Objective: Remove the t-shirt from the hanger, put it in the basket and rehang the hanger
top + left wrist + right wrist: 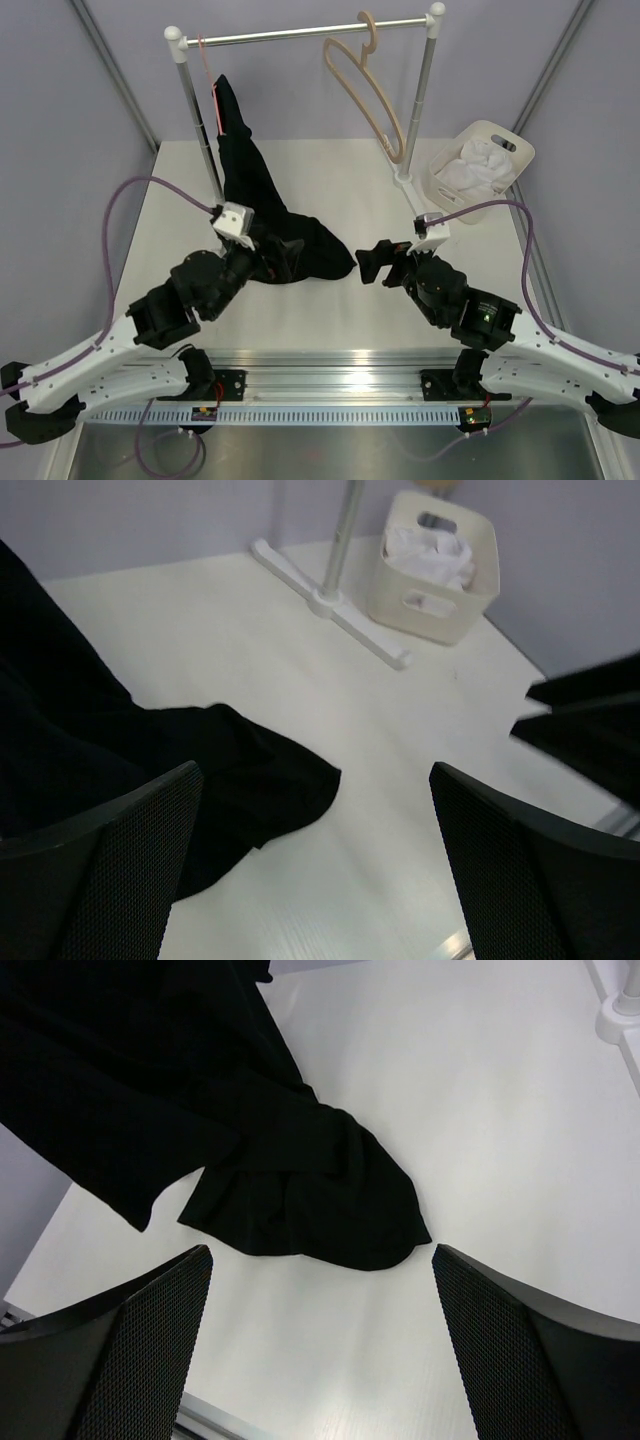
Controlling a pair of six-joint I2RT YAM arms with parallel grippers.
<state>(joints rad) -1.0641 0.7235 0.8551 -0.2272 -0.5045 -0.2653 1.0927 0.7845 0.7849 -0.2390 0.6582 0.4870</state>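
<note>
Top external view, read from left to right. At the left end of the rail (300, 33) I see the hanger (214, 110), a thin pink-red wire, hooked on. The t-shirt (245, 185) hangs from it, black, sloping down and to the right until its lower part lies bunched on the bench (330, 330). My left hand (315, 772) sits over that heap. Its wrist camera shows the fingers (130, 860) spread wide, released, and I cannot tell whether one touches the cloth. Just right of the heap, my right hand (321, 1250) faces it, its fingers likewise spread and released, just beside the fabric's edge. Farther right on the rail hangs a beige wooden hanger (372, 42). At the far right of the bench stands a cream basket (440, 182) holding white cloth (478, 165).
</note>
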